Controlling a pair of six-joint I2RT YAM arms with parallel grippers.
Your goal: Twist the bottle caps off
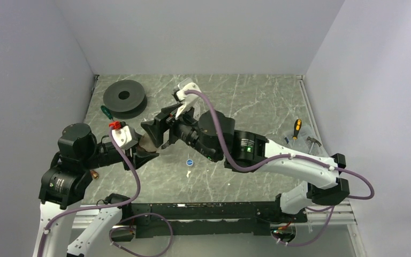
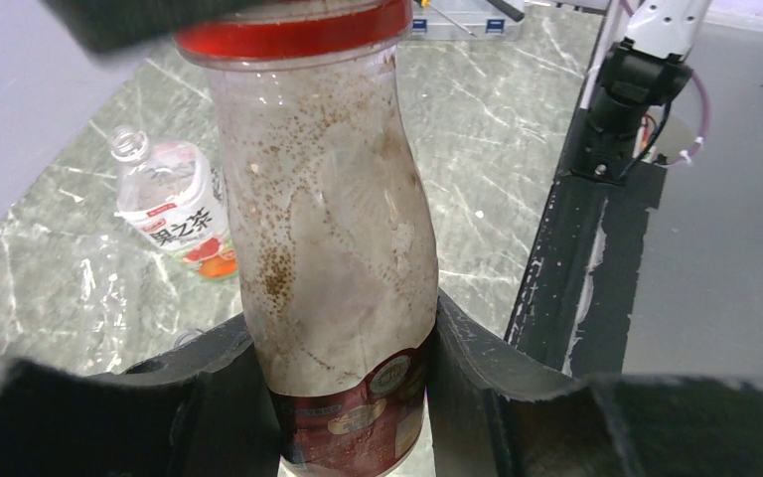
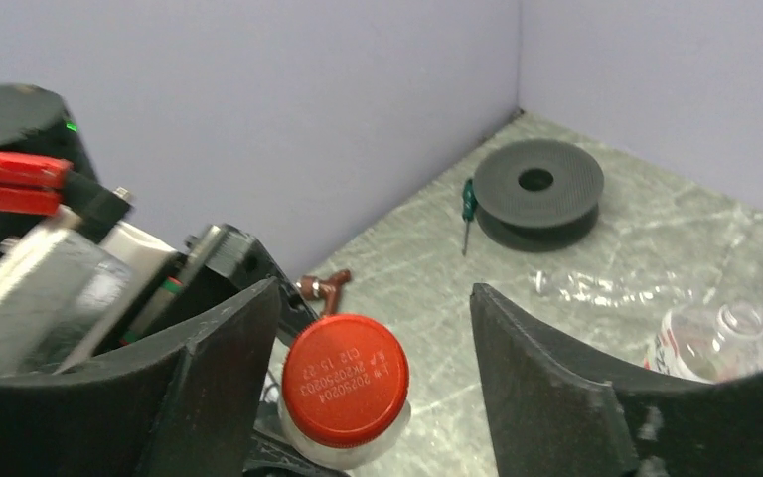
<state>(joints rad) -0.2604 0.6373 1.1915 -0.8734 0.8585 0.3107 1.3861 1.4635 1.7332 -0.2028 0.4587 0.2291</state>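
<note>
In the middle left of the top view, the left gripper (image 1: 139, 152) is clenched on the lower body of the small plastic bottle with a red-brown label (image 2: 328, 248). The round red plastic cap (image 3: 346, 380) sits on the neck of this bottle. The right gripper (image 3: 373, 298) is released: its jaws stand apart on both sides of the cap, and the right one is clearly off it. From above, both grippers hide most of the bottle. A small blue cap (image 1: 190, 161) lies on the grey marbled table (image 1: 257, 101) near them. An uncapped bottle with Chinese characters on its label (image 2: 174, 209) lies at the left of the left wrist view. The large black disc (image 1: 124, 96) and a green-handled screwdriver (image 1: 106, 111) lie at the upper left.
</note>
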